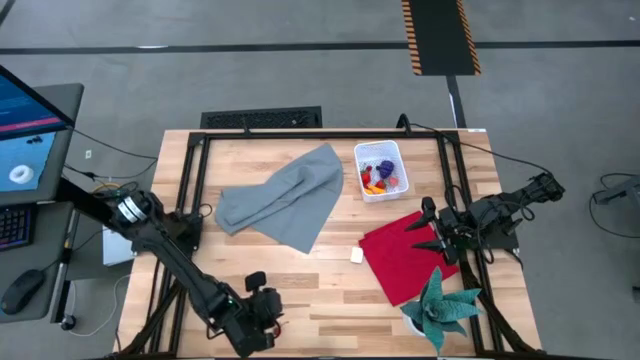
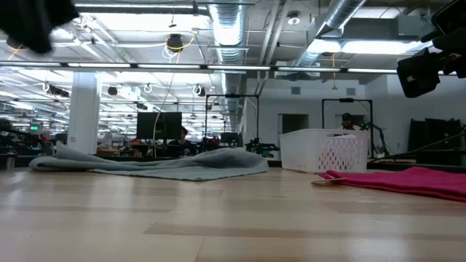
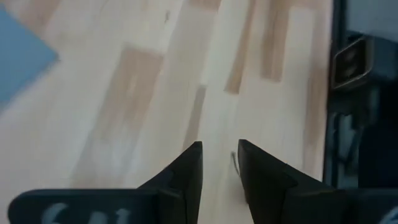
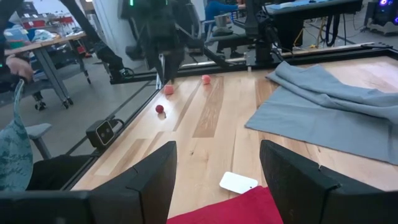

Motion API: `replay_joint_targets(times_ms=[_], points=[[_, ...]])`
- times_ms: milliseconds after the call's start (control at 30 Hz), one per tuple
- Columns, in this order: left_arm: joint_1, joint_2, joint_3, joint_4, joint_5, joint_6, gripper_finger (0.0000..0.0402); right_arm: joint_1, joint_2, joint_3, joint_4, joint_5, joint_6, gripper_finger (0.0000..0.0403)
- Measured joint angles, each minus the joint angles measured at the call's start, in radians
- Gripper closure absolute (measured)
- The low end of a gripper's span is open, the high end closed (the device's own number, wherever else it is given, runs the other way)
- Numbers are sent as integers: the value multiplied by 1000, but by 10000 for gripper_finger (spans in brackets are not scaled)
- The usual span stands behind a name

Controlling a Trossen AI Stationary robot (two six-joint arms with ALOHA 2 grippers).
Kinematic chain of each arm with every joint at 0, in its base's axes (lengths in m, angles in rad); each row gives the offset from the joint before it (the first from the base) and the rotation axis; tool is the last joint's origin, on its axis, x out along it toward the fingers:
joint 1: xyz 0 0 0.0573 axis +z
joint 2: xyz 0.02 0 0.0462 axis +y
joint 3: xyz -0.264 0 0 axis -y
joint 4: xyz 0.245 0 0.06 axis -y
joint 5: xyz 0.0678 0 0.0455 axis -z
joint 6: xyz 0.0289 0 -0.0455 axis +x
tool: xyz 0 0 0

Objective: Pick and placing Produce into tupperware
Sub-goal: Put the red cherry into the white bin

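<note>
White plastic, the tupperware (image 1: 381,170) sits at the far side of the desk (image 1: 300,290), right of centre, and it already holds several bits of produce (image 1: 377,178) — red, yellow and a purple grape bunch (image 1: 386,167) by the look of it from above. Just left of it lies a grey cloth (image 1: 285,198), and nearer, to the right, a red cloth (image 1: 410,255) with a small white cube (image 1: 356,256) just beside its left edge and a teal toy plant (image 1: 440,305) at its near corner. The right pincer (image 1: 428,228) hovers over the red cloth with its fingers spread and nothing between them. The left pincer (image 1: 262,312) hangs low at the near left of the desk; its fingers (image 3: 186,177) stand a narrow gap apart over bare wood, gripping nothing. From the right wrist view, three small berries are loose on the desk close under the left arm: one dark red (image 4: 160,109) and two pinker (image 4: 168,89) (image 4: 206,79). So I'd say the job is partway, between picks, with those strays left to gather. The left arm looks best placed: it would need to open a little wider, come down over one berry, pinch it gently since such round bits may roll, then carry it across the grey cloth to the tub.
</note>
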Motion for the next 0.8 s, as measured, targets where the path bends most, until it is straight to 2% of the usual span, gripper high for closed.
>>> replay_joint_targets(times_ms=[200,433,567,800], points=[[2,65,-10,85,53,-15,299,0,0,0,0,0,0,148],[-9,70,-21,108,109,-117,298,0,0,0,0,0,0,148],[-21,70,-21,118,186,-201,298,0,0,0,0,0,0,148],[-67,91,-20,141,155,-307,298,0,0,0,0,0,0,148]])
